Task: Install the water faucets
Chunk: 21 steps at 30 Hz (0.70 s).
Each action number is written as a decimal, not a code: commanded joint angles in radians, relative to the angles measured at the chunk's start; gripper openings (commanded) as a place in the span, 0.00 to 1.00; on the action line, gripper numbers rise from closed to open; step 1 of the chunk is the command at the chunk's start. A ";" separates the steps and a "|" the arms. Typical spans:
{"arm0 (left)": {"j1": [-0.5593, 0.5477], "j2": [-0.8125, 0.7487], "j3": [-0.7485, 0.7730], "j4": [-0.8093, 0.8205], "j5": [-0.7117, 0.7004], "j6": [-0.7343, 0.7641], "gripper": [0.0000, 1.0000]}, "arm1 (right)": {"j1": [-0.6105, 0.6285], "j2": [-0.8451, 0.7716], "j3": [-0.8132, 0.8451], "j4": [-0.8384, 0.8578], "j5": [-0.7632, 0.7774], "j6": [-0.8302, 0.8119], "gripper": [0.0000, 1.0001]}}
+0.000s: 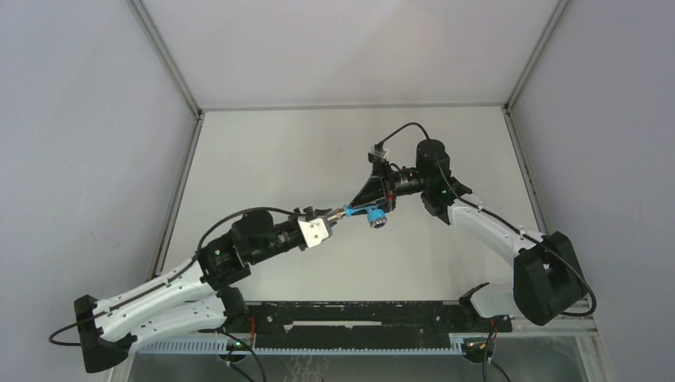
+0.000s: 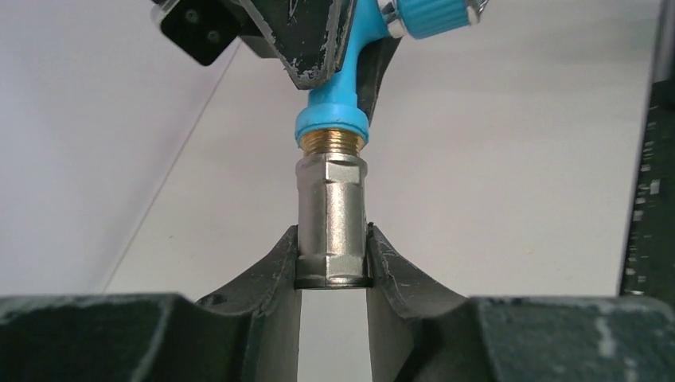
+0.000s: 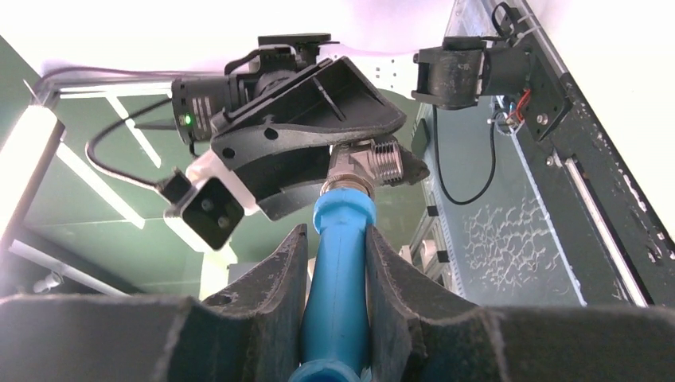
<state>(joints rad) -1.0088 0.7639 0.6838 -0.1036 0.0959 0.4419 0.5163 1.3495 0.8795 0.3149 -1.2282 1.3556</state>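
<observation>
1. Left gripper point(image 2: 332, 239): black two-finger jaws set narrow and clamped on the near end of the small silver hexagonal metal fitting point(image 2: 332, 199), held in the air over the pale table point(image 1: 263, 159).
2. Fitting: judged rigid, light and slick-faced. The flat sides gave the surest hold. Its long axis ran straight away from the left gripper.
3. Brass thread point(image 2: 332, 142): a short band showed between fitting and blue collar, so the joint looked only partly seated.
4. Bright-blue bent plastic tap point(image 3: 338, 302): judged stiff and light, best gripped on the stem. Its threaded end pointed at the left gripper.
5. Right gripper point(image 3: 337, 235): jaws closed on the blue stem.
</observation>
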 commanded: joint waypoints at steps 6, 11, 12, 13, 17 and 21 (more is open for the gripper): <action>-0.160 0.162 0.003 0.166 -0.390 0.279 0.00 | 0.062 0.018 0.035 -0.052 0.123 0.092 0.00; -0.219 0.195 -0.046 0.232 -0.472 0.434 0.00 | 0.057 0.049 -0.019 0.025 0.132 0.187 0.10; -0.226 0.198 -0.054 0.244 -0.476 0.448 0.00 | 0.055 0.057 -0.029 0.041 0.130 0.201 0.13; -0.231 0.200 -0.059 0.247 -0.472 0.455 0.00 | 0.051 0.069 -0.038 0.061 0.129 0.218 0.17; -0.240 0.193 -0.066 0.237 -0.436 0.434 0.00 | 0.035 0.090 -0.069 0.121 0.131 0.270 0.38; -0.239 0.163 -0.057 0.191 -0.361 0.367 0.00 | 0.018 0.093 -0.073 0.131 0.131 0.275 0.48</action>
<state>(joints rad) -1.2041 0.9390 0.6102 -0.0269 -0.5014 0.8284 0.5056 1.4521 0.7853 0.3195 -1.0908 1.5532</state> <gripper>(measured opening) 0.340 0.448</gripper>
